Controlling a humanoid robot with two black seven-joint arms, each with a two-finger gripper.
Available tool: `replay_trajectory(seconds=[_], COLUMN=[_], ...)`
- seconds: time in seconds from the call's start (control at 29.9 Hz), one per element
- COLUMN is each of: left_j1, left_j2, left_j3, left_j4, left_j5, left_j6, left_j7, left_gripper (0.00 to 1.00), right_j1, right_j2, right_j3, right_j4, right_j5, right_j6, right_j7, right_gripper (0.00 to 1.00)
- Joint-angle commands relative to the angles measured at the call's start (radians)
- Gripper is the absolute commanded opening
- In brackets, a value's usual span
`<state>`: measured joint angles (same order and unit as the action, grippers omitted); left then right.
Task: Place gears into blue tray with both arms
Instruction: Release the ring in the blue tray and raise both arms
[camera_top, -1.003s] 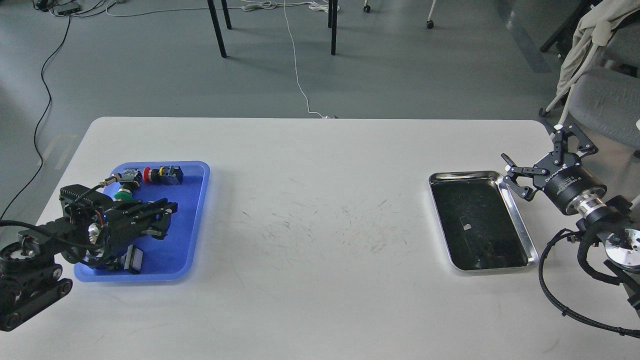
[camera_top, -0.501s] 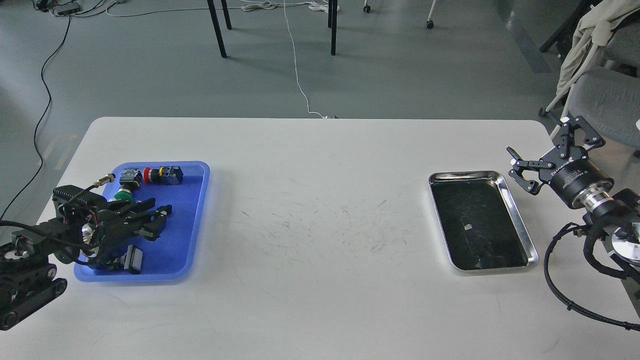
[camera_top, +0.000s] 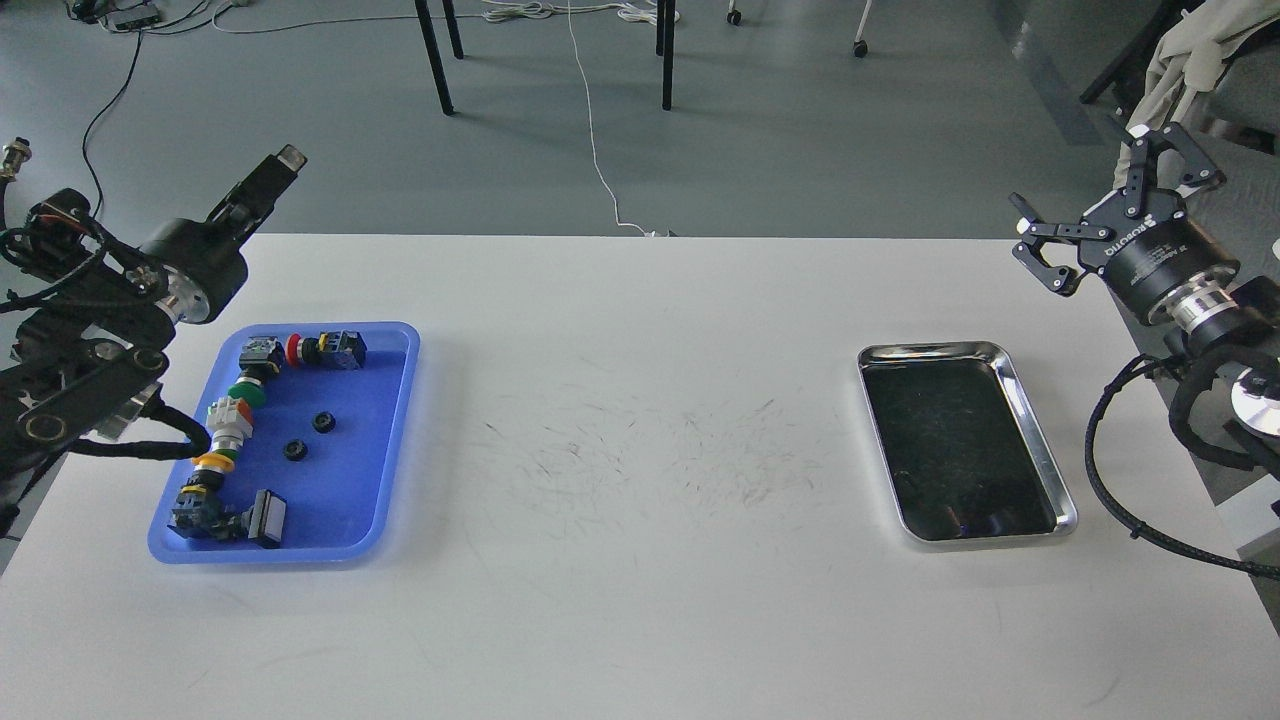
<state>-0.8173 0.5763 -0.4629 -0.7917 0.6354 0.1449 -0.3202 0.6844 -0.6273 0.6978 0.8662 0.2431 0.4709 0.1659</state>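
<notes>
The blue tray (camera_top: 352, 470) lies at the table's left. Two small black gears (camera_top: 323, 422) (camera_top: 295, 450) rest apart on its floor near the middle, touched by nothing. My left gripper (camera_top: 283, 162) is raised well above and behind the tray's back left corner and points away. It shows as one narrow dark shape, so its fingers cannot be told apart. My right gripper (camera_top: 1072, 168) hangs open and empty above the table's back right corner, behind the steel tray.
Several colourful push-button switches (camera_top: 232, 425) line the blue tray's left and back sides. A shiny steel tray (camera_top: 1043, 455) lies at the right with nothing in it. Chair legs and cables are on the floor beyond the table.
My left arm has lifted out of the blue tray, up and to the back left, uncovering the two gears. My right gripper has risen and moved back, still open.
</notes>
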Motion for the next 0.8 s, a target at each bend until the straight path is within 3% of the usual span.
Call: replay_trajectory(seconds=[0.0, 0.07, 0.17, 0.27, 0.43, 0.77], left_j1=[-0.100, -0.111, -0.111, -0.080, -0.002, 0.040], left_j2=[-0.105, -0.119, -0.130, -0.142, -0.171, -0.202], left_j3=[-0.020, -0.029, -0.063, -0.063, -0.141, -0.283], left_j4=[0.095, 0.129, 0.146, 0.147, 0.187, 0.204], left_j5=[-0.437, -0.538, -0.586, -0.591, -0.611, -0.724], left_j6=[-0.071, -0.157, -0.228, -0.260, -0.389, -0.407], left_j7=[0.053, 0.116, 0.142, 0.144, 0.127, 0.139], left_gripper=[0.97, 0.98, 0.98, 0.98, 0.98, 0.99], right_j1=[0.009, 0.004, -0.003, -0.009, -0.017, -0.009], right_j2=[0.061, 0.083, 0.087, 0.094, 0.097, 0.106], right_j3=[-0.017, -0.018, -0.029, -0.021, 0.002, 0.000], right_j4=[-0.009, -0.006, -0.015, -0.019, -0.038, -0.010], right_j5=[-0.016, -0.018, -0.019, -0.018, -0.018, -0.015], right_j6=[-0.058, -0.060, -0.098, -0.150, -0.161, -0.158], right_j7=[0.001, 0.003, 0.001, 0.010, 0.014, 0.012], right_gripper=[0.97, 0.97, 0.99, 0.99, 0.99, 0.99])
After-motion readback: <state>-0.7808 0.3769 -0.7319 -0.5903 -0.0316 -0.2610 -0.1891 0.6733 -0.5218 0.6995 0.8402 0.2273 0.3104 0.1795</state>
